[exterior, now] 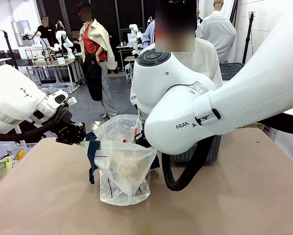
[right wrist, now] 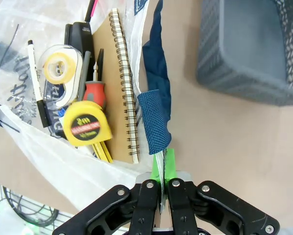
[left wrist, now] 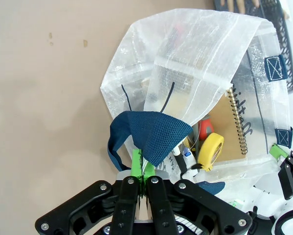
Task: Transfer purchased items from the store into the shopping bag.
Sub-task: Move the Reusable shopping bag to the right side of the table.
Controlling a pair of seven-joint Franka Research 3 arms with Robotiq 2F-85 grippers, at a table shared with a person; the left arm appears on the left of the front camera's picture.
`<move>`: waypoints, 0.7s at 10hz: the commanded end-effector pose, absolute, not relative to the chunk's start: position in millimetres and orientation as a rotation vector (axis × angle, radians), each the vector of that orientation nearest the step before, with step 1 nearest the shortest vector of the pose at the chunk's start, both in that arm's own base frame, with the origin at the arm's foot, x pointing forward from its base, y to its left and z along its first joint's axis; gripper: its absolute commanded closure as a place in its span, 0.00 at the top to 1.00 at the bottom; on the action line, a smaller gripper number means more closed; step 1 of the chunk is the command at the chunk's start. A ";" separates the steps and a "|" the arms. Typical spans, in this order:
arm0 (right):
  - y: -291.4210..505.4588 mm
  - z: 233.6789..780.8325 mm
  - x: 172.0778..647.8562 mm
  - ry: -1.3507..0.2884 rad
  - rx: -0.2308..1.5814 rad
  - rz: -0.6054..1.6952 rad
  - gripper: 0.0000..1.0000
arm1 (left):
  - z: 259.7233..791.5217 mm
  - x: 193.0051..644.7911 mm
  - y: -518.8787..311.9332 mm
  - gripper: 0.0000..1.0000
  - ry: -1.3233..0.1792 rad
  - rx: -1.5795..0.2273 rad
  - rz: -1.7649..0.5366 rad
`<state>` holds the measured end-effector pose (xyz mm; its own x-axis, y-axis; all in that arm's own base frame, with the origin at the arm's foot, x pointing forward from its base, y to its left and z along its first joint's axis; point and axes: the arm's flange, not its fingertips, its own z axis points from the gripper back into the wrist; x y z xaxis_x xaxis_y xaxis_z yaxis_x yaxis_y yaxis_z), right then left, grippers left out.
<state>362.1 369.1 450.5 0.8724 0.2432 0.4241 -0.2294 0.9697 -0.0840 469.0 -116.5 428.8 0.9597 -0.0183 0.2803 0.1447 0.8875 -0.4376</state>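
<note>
Now left arm (exterior: 24, 105) and right arm (exterior: 234, 98) pinch shopping bag (exterior: 124, 169) handles (left wrist: 146, 134) apart

Dark grey mesh basket (right wrist: 249, 54) on the tan table (exterior: 234, 196) — person (exterior: 207, 58) (white top) behind

My left arm (exterior: 16, 100) comes in low from the left, left gripper (left wrist: 142, 165) pinched tight on a shopping bag (exterior: 123, 169) handle; my right arm (exterior: 224, 100) crosses the middle, wrist tucked down, right gripper (right wrist: 164, 166) clamped on the other handle
</note>
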 end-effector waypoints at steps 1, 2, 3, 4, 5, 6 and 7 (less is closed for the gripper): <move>367.8 451.2 362.4 -0.447 -0.034 0.243 0.00 | 430.4 469.1 -112.7 0.00 -0.276 -0.468 -0.079; 367.8 451.2 362.4 -0.447 -0.034 0.243 0.00 | 430.4 469.1 -112.7 0.00 -0.276 -0.468 -0.079; 367.8 451.2 362.4 -0.447 -0.034 0.243 0.00 | 430.4 469.1 -112.7 0.00 -0.276 -0.468 -0.079; 367.8 451.2 362.4 -0.447 -0.034 0.243 0.00 | 430.4 469.1 -112.7 0.00 -0.276 -0.468 -0.079; 367.8 451.2 362.4 -0.447 -0.034 0.243 0.00 | 430.4 469.1 -112.7 0.00 -0.276 -0.468 -0.079; 367.8 451.2 362.4 -0.447 -0.034 0.243 0.00 | 430.4 469.1 -112.7 0.00 -0.276 -0.468 -0.079; 369.1 450.5 362.1 -0.447 -0.031 0.247 0.00 | 428.8 469.0 -116.5 0.00 -0.274 -0.473 -0.086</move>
